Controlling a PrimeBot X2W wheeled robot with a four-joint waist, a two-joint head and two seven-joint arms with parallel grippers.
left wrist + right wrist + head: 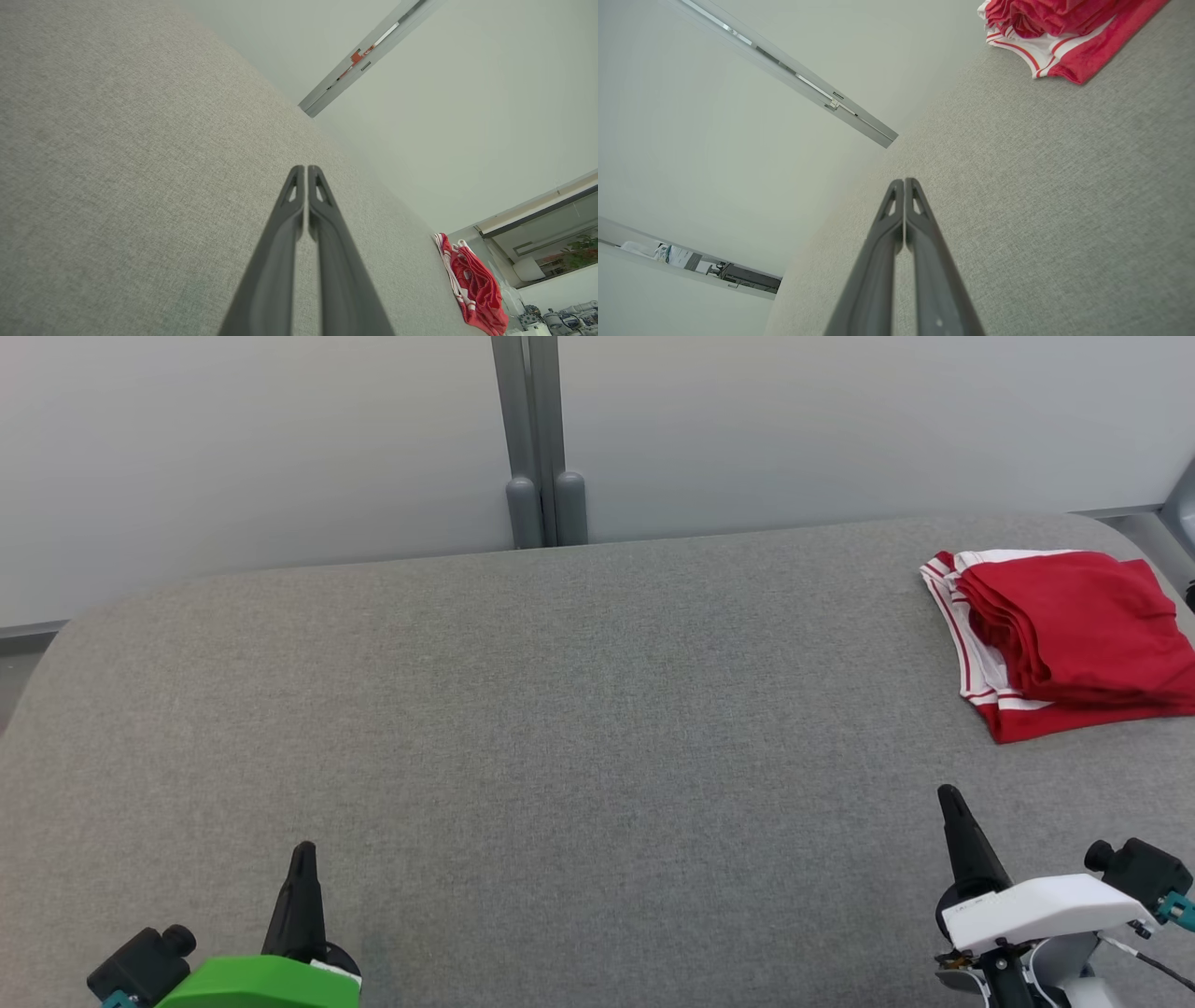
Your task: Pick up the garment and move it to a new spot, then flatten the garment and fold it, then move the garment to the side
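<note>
Garment (1064, 639): red, with white bands and red stripes at one edge. It lies folded in several layers, a compact stack at the far right of the table, close to its right edge. The placement suggests the folding is done and the piece has been set aside, so the task looks to be at or near its end.

Right gripper (950, 795): the nearer of the two to the garment, but apart from it, low at the near right. The fingers are pressed together with nothing between them.

Left gripper (303, 851): at the near left, well apart from the garment. The fingers are likewise closed and empty. Both seem parked clear of the cloth so as not to disturb the stack.

Table (560, 709): grey woven covering with rounded far corners, bare across the middle and left.

Wall (280, 448): pale panels behind the table, joined at a grey post (540, 439).
</note>
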